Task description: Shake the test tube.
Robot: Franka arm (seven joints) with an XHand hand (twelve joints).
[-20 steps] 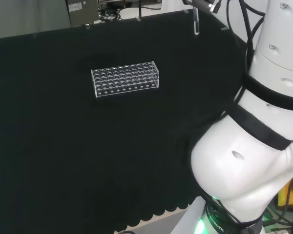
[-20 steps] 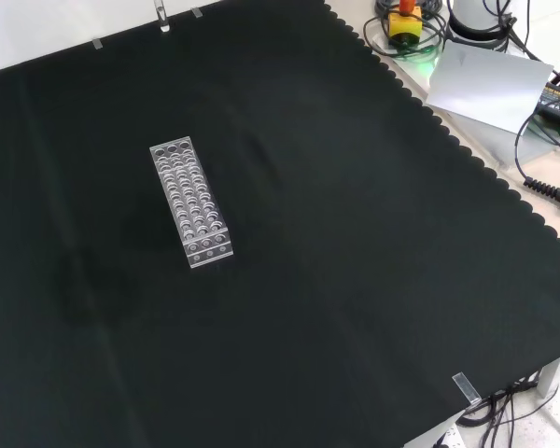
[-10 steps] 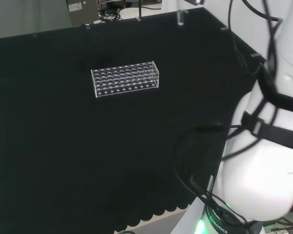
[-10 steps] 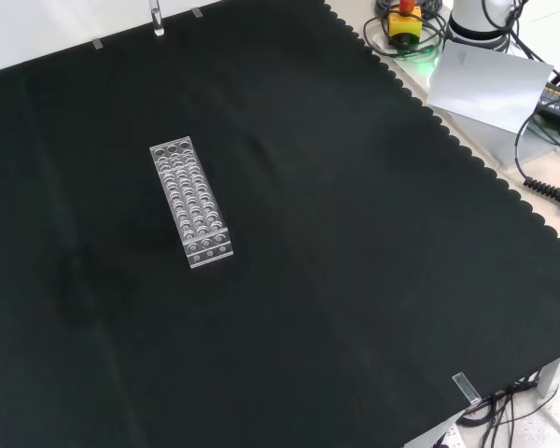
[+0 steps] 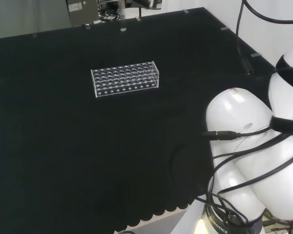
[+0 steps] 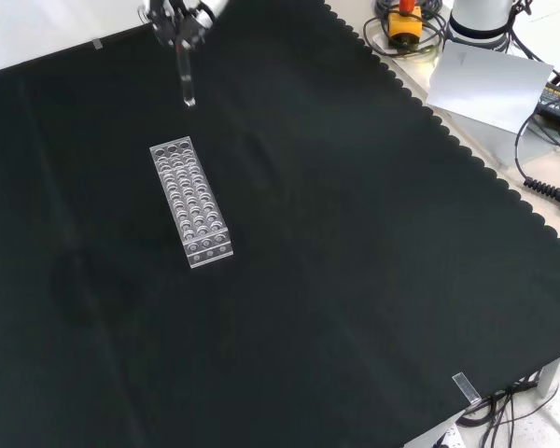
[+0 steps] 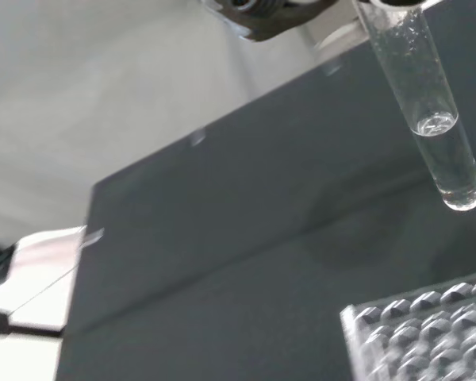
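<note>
A clear test tube [image 6: 185,79] hangs upright above the cloth, just beyond the far end of the clear tube rack [image 6: 191,203] in the front view. The hand [image 6: 175,13] at that view's top edge is shut on the tube's upper end. In the wrist view the test tube [image 7: 425,103] is close and holds a little clear liquid near its rounded bottom. Dark fingers [image 7: 274,17] grip its top, and a corner of the rack [image 7: 420,337] lies below. In the head view the rack [image 5: 125,79] stands alone on the black cloth.
The arm's white links [image 5: 249,146] with black cables stand at the head view's right. Beyond the cloth's scalloped edge [image 6: 448,140] in the front view lie a yellow box with a red button [image 6: 406,23], a grey sheet [image 6: 485,79] and cables.
The hand has swung the tube leftward in the head view. In the front view it has dropped in from the top edge. The arm's links have turned; the rack has not moved.
</note>
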